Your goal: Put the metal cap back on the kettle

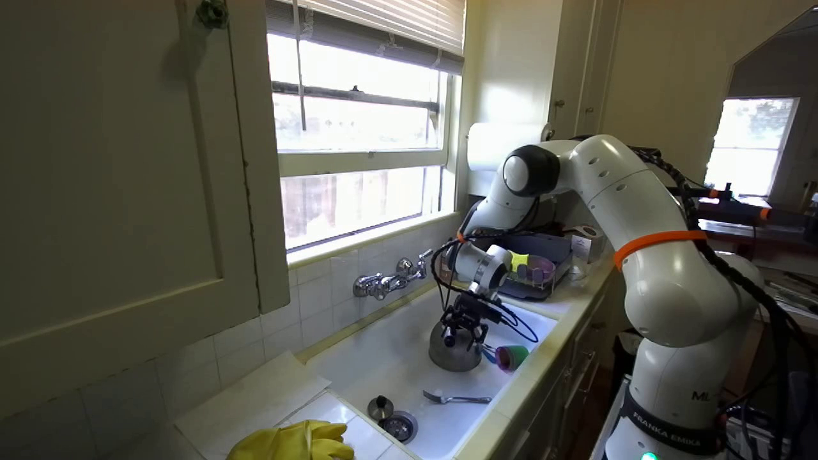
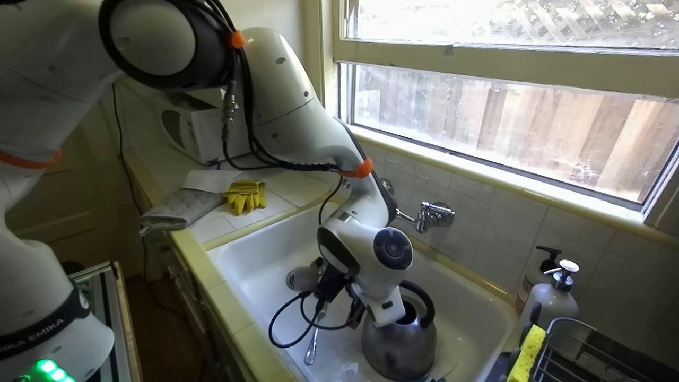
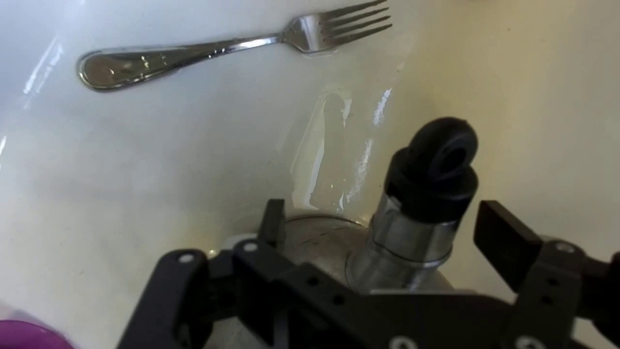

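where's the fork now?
In the wrist view, the fork is at the top, mostly left of centre. In an exterior view it lies in the sink, right of the drain, below the kettle in frame.

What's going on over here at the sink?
A robot arm is working over a grey kettle in the sink. Its end effector is open, with its jaws to either side of a black-topped metal cap in the wrist view, not gripping it. The cap appears to be on the spout, though I can't tell whether it's fully seated. A fork lies nearby in the sink.
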`<state>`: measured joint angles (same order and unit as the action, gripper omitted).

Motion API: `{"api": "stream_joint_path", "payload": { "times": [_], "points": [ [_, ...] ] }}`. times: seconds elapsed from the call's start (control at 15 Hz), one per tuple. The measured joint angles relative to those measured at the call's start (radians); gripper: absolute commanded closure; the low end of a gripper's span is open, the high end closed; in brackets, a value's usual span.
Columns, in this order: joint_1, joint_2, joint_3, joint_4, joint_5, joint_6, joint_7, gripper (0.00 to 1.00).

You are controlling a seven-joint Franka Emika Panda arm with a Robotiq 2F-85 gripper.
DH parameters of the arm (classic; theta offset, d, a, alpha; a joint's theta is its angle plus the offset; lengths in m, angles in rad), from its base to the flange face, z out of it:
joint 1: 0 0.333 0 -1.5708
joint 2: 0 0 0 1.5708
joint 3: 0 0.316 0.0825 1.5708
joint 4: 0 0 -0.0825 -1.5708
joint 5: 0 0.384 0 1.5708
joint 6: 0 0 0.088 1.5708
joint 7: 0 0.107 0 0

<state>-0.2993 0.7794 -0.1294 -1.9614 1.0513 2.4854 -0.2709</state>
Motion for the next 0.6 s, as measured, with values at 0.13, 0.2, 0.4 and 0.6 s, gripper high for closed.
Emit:
{"api": "stream_joint_path", "payload": {
  "times": [0.13, 0.2, 0.4, 0.6],
  "points": [
    [-0.001, -0.002, 0.010, 0.000, 0.001, 0.009, -0.019, 0.00],
    [-0.002, -0.004, 0.013, 0.000, 0.001, 0.011, -0.027, 0.00],
    [-0.001, -0.013, 0.021, -0.009, 0.001, 0.017, -0.045, 0.00],
    [0.000, -0.038, 0.025, -0.038, 0.001, 0.035, -0.057, 0.00]
  ]
}}
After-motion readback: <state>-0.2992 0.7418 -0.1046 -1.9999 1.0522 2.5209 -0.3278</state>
